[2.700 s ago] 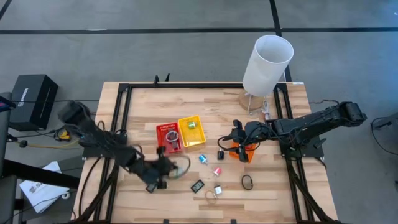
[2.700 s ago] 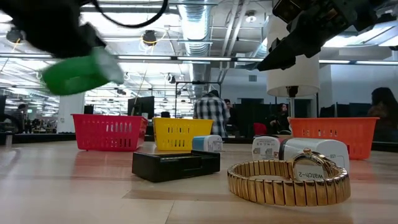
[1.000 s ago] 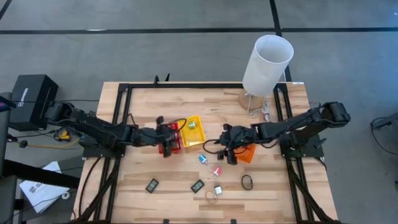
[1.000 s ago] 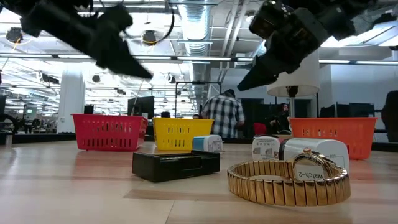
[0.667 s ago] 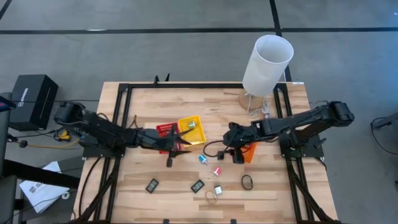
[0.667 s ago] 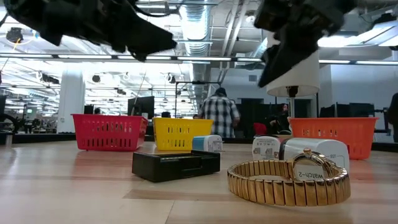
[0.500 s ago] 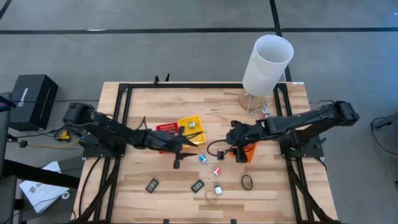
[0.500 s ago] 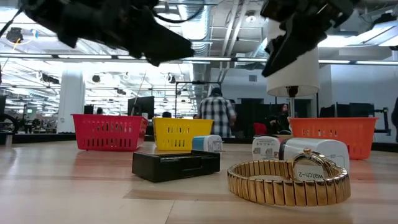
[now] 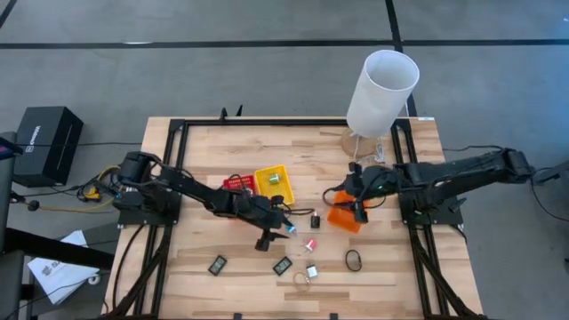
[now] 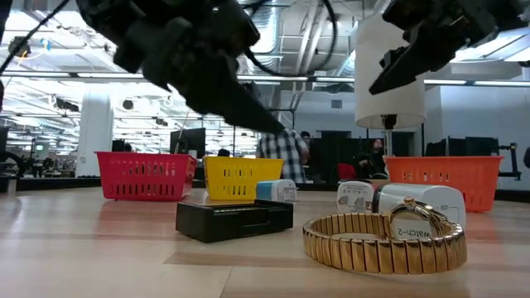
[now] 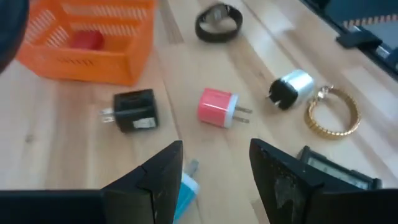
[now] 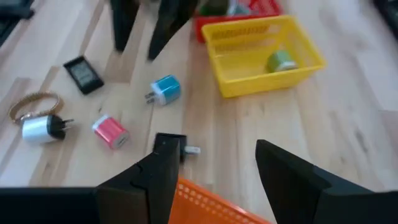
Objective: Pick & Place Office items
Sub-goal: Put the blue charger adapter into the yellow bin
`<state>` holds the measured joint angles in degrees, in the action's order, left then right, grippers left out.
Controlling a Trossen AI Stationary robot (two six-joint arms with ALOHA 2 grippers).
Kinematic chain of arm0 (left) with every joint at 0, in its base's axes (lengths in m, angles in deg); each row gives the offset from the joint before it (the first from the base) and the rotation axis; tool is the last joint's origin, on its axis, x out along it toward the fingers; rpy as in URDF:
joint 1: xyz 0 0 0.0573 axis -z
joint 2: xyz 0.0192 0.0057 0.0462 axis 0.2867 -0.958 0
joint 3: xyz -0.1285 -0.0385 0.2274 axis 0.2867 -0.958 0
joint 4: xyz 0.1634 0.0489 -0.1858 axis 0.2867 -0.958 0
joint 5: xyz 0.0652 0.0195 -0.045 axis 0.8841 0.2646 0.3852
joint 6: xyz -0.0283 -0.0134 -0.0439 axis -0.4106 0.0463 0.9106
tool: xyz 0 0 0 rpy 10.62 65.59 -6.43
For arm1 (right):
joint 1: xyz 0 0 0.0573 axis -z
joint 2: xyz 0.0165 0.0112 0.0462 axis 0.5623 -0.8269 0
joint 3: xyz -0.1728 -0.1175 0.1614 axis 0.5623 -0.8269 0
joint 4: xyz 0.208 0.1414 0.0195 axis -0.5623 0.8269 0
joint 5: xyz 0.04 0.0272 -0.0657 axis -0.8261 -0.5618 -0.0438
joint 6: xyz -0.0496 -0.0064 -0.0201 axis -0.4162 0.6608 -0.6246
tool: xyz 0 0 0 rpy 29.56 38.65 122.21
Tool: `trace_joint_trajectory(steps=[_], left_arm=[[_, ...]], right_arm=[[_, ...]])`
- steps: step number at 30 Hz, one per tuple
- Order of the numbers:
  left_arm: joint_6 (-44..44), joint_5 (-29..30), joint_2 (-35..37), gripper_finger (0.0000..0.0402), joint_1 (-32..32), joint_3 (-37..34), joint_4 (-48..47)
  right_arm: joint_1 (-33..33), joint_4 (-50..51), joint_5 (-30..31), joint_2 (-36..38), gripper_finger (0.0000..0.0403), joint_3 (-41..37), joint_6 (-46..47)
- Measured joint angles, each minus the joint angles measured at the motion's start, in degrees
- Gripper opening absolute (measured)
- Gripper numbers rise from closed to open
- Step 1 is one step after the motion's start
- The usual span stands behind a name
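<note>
Small office items lie on the wooden table: a blue plug [image 9: 290, 228], a black plug [image 9: 315, 220], a pink plug [image 9: 310, 244], a silver plug [image 11: 289, 88] and a gold watch band [image 11: 336, 112]. My left gripper [image 9: 276, 233] hangs open, slanting down, just above the table, with the blue plug [image 11: 185, 186] beside one finger [image 11: 165, 177]. Nothing lies between the fingers. My right gripper [image 9: 354, 203] is open and empty above the orange tray [image 9: 342, 216], which holds a red item [image 11: 87, 40].
A red tray [image 9: 238, 184] and a yellow tray [image 9: 274, 184] with a green item [image 12: 281, 61] stand left of centre. A tall white cylinder [image 9: 382, 89] stands at the far right. Two flat black devices [image 9: 218, 265] [image 9: 283, 265] and a black band [image 9: 354, 260] lie near the front.
My left gripper has swung from over the red tray toward the table's right and near edges, sinking and tipping down until it hangs beside the blue plug. My right gripper has drawn back toward the table's right edge and risen, away from the black plug. No item has moved.
</note>
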<state>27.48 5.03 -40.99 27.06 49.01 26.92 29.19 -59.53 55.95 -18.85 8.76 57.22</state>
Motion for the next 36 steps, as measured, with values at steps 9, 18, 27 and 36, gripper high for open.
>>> trace_joint_trajectory(steps=[9,18,27,36], left_arm=[[-10.3,-0.2,-4.6,0.0182,-1.0,8.9,-15.4],[-14.2,0.0,-5.8,0.0198,-3.9,11.9,-20.1],[-19.8,-1.8,-6.7,0.0231,-3.7,11.9,-20.4],[-19.8,-1.8,-7.1,0.0237,-4.4,11.6,-20.2]], right_arm=[[1.8,-6.8,-0.1,6.0,0.0203,-1.6,0.0],[1.8,-7.7,-0.1,3.9,0.0203,-1.6,-0.5],[1.8,-7.5,-0.1,3.1,0.0203,-1.6,-0.5],[1.8,-7.5,-0.1,2.9,0.0203,-1.6,-0.5]])
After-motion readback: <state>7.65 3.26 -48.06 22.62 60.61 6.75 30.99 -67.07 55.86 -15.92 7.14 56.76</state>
